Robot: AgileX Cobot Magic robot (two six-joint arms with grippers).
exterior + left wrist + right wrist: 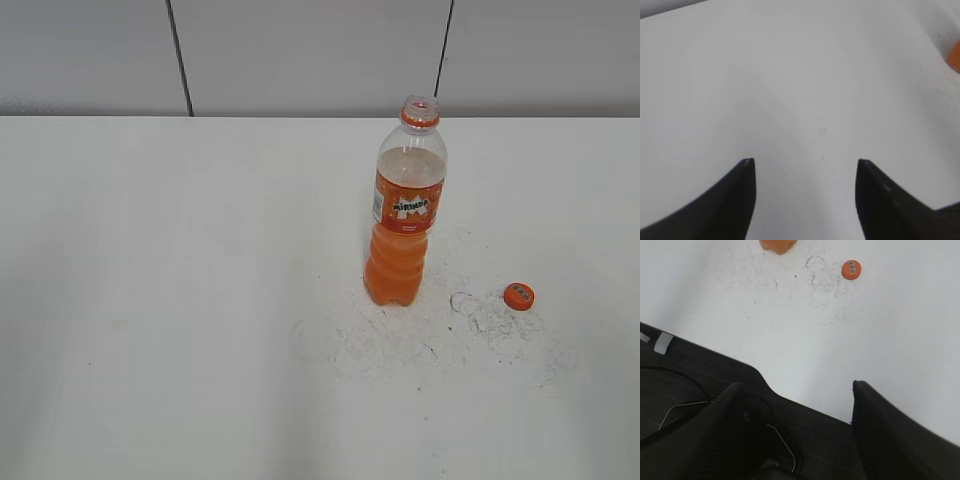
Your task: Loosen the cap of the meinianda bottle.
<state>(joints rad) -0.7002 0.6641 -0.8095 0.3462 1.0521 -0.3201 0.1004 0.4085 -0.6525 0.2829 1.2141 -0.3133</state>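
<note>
The meinianda bottle (405,215) stands upright on the white table, right of the middle, with its neck open and no cap on it. Its orange base shows at the top of the right wrist view (777,245) and as an orange blur at the right edge of the left wrist view (955,56). The orange cap (518,296) lies flat on the table to the bottle's right; it also shows in the right wrist view (851,269). My left gripper (805,162) is open and empty over bare table. My right gripper (797,385) is open and empty, well short of the cap. Neither arm shows in the exterior view.
Dark scuff marks (430,330) cover the table around the bottle and cap. A black surface with a thin wire (715,405) lies below the table's front edge in the right wrist view. A grey panelled wall (300,55) stands behind the table.
</note>
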